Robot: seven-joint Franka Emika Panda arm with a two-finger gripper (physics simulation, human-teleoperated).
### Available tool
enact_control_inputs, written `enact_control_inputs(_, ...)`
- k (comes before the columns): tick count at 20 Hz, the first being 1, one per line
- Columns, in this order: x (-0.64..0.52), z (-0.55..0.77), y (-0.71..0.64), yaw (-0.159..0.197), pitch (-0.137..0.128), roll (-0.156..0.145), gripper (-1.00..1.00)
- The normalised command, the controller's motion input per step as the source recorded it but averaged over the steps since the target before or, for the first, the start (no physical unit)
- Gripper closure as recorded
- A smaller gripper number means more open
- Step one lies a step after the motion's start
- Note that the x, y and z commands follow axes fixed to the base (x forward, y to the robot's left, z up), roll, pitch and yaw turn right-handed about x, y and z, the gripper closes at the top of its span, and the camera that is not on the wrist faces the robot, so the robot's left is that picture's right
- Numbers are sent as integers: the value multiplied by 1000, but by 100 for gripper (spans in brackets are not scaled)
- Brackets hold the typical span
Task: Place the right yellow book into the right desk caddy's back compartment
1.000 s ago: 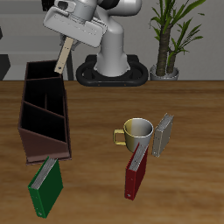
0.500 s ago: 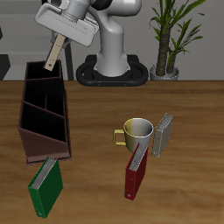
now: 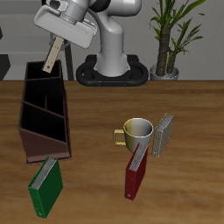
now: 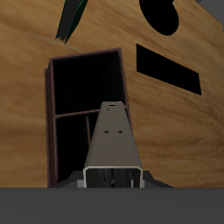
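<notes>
Near the front edge: one green book (image 3: 45, 186), one red book (image 3: 136, 173). Behind these, one mug (image 3: 137, 133), one spare grey book (image 3: 163, 135). Farther back, one right desk caddy (image 3: 44, 109), back compartment (image 3: 45, 80) open. Highest and farthest: gripper (image 3: 59, 38) clamped on the right yellow book (image 3: 54, 53), hanging tilted over that bay. Probably light, stiff, slick-covered; best pinched across the flat covers near one end

Even, bright simulator light, sharp focus, soft shadows, no glare
</notes>
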Motion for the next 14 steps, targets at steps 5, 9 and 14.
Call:
enact_control_inputs(5,15,-123,69,-5,24,26,100)
enact_control_inputs(9,21,-182,-31,-15,40,-2,100)
enact_control_inputs(14,-35,-105,-139,-32,19,-23,100)
